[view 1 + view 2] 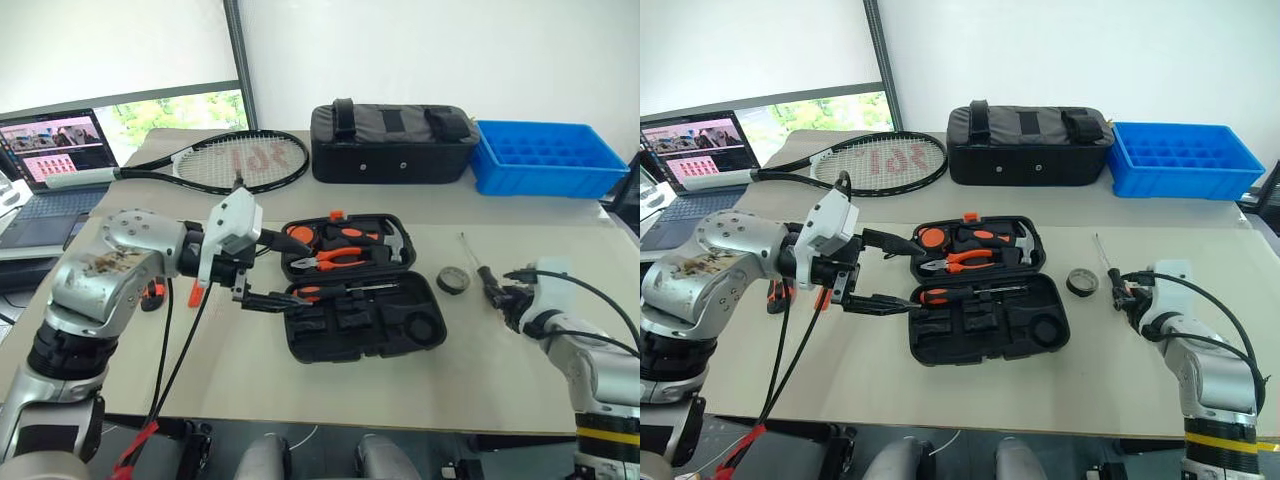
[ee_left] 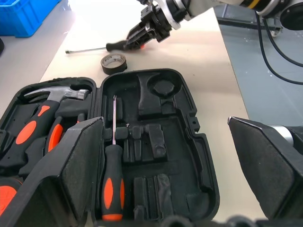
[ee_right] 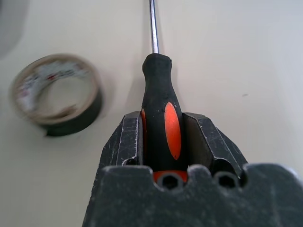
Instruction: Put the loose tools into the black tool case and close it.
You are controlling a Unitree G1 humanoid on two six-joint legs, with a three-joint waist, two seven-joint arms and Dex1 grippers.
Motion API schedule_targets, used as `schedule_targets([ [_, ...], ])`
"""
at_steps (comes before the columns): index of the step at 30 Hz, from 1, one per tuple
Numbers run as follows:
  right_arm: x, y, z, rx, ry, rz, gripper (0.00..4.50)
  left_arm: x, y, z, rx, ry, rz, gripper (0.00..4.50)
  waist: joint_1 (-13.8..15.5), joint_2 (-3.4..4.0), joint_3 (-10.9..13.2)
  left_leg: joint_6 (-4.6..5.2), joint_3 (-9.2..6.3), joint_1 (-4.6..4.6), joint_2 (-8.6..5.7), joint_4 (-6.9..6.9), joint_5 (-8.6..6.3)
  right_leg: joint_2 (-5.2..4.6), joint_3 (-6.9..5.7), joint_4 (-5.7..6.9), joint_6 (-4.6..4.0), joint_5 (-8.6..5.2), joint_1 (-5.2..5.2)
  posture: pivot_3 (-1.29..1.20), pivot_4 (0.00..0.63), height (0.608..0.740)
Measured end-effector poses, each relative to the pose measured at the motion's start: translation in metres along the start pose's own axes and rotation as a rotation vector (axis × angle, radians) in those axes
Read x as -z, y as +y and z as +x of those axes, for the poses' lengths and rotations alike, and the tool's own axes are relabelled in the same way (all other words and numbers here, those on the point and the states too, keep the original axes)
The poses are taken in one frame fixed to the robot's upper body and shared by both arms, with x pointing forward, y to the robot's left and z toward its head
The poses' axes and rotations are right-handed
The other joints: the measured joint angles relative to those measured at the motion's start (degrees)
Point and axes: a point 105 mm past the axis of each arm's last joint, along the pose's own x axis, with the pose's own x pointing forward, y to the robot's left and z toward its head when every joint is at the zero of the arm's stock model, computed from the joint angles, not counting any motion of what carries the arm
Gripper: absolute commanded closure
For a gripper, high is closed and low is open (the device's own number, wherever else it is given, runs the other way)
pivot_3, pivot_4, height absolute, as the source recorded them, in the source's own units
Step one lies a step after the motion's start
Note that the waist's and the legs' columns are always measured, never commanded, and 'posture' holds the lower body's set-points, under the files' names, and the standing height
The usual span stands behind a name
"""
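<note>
Left eye view, racket [image 1: 225, 160], bag [image 1: 392, 143], tray [image 1: 545, 158]

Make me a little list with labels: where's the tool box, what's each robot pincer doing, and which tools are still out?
tool case: black tool case lies open on the table
in the case: one screwdriver, hammer, pliers
left pincer: left pincer open, by the case's left edge
right pincer: right pincer closed around a second screwdriver lying on the table
still out: tape roll beside the case
</note>
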Motion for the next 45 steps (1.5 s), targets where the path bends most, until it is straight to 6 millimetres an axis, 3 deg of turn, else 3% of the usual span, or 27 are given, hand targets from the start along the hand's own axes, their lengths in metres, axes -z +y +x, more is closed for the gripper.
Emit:
schedule_targets([
  [5,-0.039,0.002,0.002,-0.064,-0.141,-0.093,3.55,-0.002,-0.002,-0.006,-0.034,-0.022,-0.021,0.00,-0.2,0.09,0.2,0.00,0.00,0.02,0.01,-0.06,0.00,0.01,0.01,-0.02,0.00,0.00,-0.02,0.00,0.150,0.708],
  [8,-0.063,0.038,-0.006,-0.347,-0.239,-0.261,3.55,0.002,-0.006,-0.015,-0.077,-0.036,-0.066,0.00,-0.4,0.10,0.2,0.03,0.00,0.07,0.07,-0.12,-0.02,0.06,-0.02,-0.04,-0.01,0.00,0.02,0.00,0.150,0.708],
  [10,-0.068,0.062,-0.013,-0.525,-0.283,-0.346,3.55,0.006,-0.010,-0.019,-0.098,-0.034,-0.093,0.00,-0.4,0.10,0.2,0.03,-0.04,0.08,0.11,-0.13,-0.02,0.09,-0.04,-0.05,0.00,0.00,0.01,0.00,0.150,0.708],
  [14,-0.050,0.099,-0.028,-0.893,-0.283,-0.532,3.55,0.018,-0.020,-0.032,-0.152,-0.007,-0.159,0.00,0.1,0.03,0.3,0.03,-0.07,0.10,0.10,-0.08,-0.02,0.03,-0.11,-0.07,-0.03,0.00,0.09,0.00,0.150,0.708],
  [18,-0.031,0.110,-0.032,-1.133,-0.234,-0.689,3.55,0.020,-0.031,-0.038,-0.184,-0.001,-0.187,0.00,0.1,-0.03,0.3,0.03,-0.01,0.16,0.06,-0.03,-0.02,-0.09,-0.10,-0.08,-0.16,0.08,0.13,0.00,0.150,0.708],
  [21,-0.030,0.119,-0.031,-1.279,-0.230,-0.775,3.55,0.020,-0.040,-0.042,-0.210,0.005,-0.203,0.00,-0.3,-0.05,0.4,0.03,0.01,0.34,0.12,-0.07,-0.02,-0.05,-0.10,-0.02,-0.28,0.15,0.16,0.00,0.150,0.708],
  [31,-0.029,0.135,-0.002,-1.374,-0.190,-0.864,3.55,0.024,-0.054,-0.050,-0.307,0.028,-0.237,0.00,-0.1,-0.08,0.4,0.02,-0.04,0.39,0.15,-0.10,-0.02,-0.06,-0.16,0.04,-0.48,0.16,0.18,0.00,0.150,0.708],
  [38,-0.023,0.137,0.006,-1.389,-0.152,-0.906,3.55,0.024,-0.054,-0.052,-0.316,0.035,-0.241,0.00,-0.1,-0.06,0.4,0.02,-0.04,0.41,0.13,-0.11,-0.02,-0.09,-0.18,0.06,-0.50,0.16,0.18,0.00,0.150,0.708],
  [40,-0.025,0.136,0.008,-1.384,-0.144,-0.925,2.54,0.024,-0.054,-0.052,-0.316,0.040,-0.236,0.00,-0.2,-0.06,0.4,0.02,-0.04,0.44,0.14,-0.12,-0.02,-0.07,-0.19,0.07,-0.51,0.16,0.19,0.00,0.150,0.708],
  [45,-0.028,0.134,0.009,-1.371,-0.162,-0.959,0.93,0.022,-0.053,-0.053,-0.318,0.036,-0.223,0.00,-0.2,-0.06,0.4,0.01,-0.03,0.48,0.15,-0.13,-0.02,-0.07,-0.20,0.09,-0.53,0.16,0.20,0.00,0.150,0.708],
])
